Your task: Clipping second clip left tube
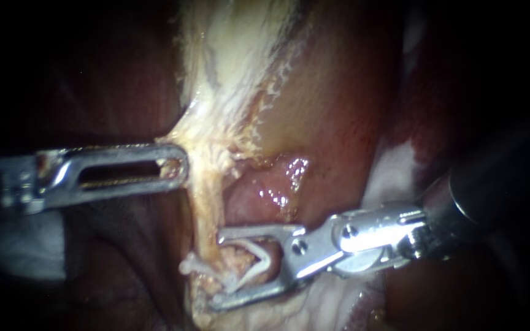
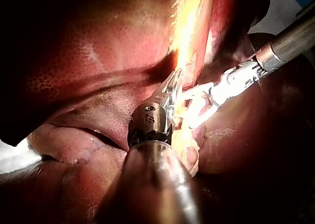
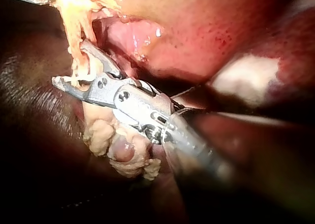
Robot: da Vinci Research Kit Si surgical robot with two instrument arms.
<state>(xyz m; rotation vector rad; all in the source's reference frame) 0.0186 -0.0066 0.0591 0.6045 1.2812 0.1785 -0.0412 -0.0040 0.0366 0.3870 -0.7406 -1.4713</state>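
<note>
Silver jaws of my left instrument (image 1: pixel 176 167) are clamped on pale tissue (image 1: pixel 216 138), likely to pull the tube (image 1: pixel 207 208) straight. My right instrument (image 1: pixel 217 268) has its 2 jaws wide apart. They hold a white clip (image 1: pixel 259 254) around the tube, low down. The endoscope view shows the clip. The right wrist view shows a lump (image 3: pixel 118 150) hanging under the jaws.

left instrument (image 1: pixel 176 167): claw clamped on pale tissue (image 1: pixel 216 153) | right instrument (image 1: pixel 216 270): claw holding white clip (image 1: pixel 262 260), straddling tube (image 1: pixel 207 208) | instruments close together
</note>
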